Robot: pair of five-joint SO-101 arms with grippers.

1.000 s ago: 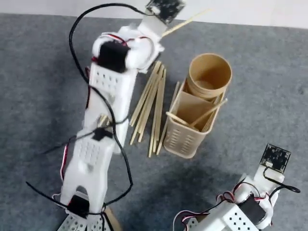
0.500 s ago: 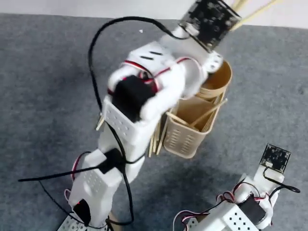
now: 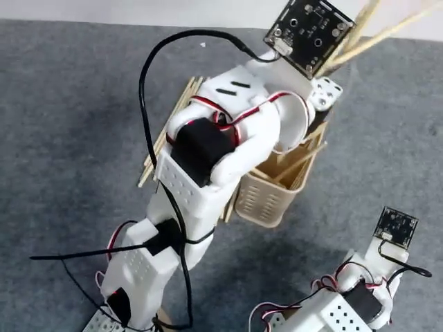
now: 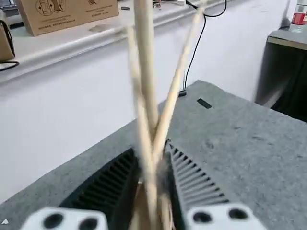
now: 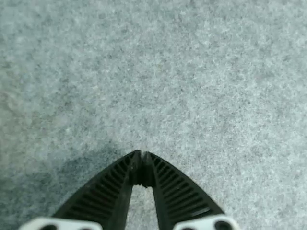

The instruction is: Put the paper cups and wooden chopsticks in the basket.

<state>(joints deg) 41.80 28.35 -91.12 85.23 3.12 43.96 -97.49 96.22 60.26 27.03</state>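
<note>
Above the one basket (image 3: 264, 201), the left claw (image 4: 152, 149) loosely holds three chopsticks (image 4: 144, 57); the right claw (image 5: 142, 156) is pressed together

Diffuse, even overhead light, bright overall. Soft dark shadow on surface (image 5: 81, 167), lower left beside the right jaws. Wall (image 4: 72, 105) reads very bright.

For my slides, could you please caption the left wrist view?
The left fingers opening around several wooden chopsticks, grey mat and white wall beyond.

Lab or workshop bench — grey felt mat (image 3: 62, 97), cardboard box (image 4: 67, 14) on ledge (image 4: 72, 42), loose cable (image 4: 194, 52) behind.
</note>
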